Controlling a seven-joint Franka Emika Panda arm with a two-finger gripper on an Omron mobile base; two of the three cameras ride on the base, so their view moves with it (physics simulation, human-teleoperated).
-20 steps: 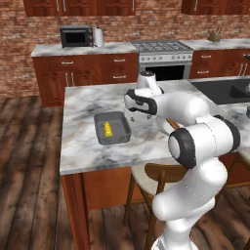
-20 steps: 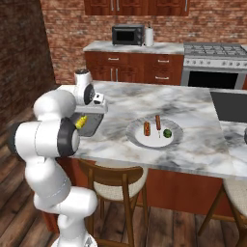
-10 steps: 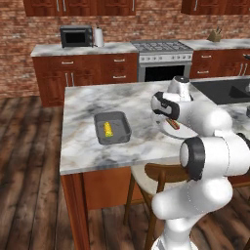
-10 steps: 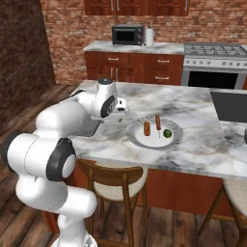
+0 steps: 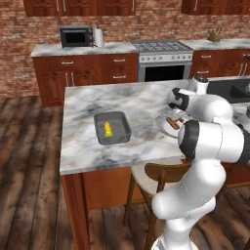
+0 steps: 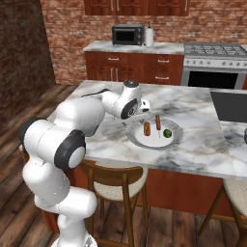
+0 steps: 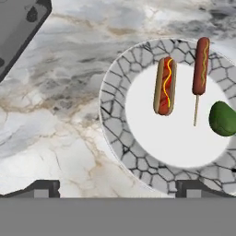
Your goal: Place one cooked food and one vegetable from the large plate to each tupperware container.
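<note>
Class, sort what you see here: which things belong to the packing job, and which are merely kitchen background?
Job:
large plate
corn dog on a stick
hot dog in a bun
green vegetable
tupperware container, holding a yellow piece

Background:
microwave
stove
sink
stool

A marble-topped island counter (image 5: 141,102) carries a dark grey tupperware container (image 5: 112,128) toward its left part. Well apart to the right, the large plate (image 6: 155,141) with its grey patterned rim lies flat on the marble, near the black sink basin (image 6: 230,105).
</note>
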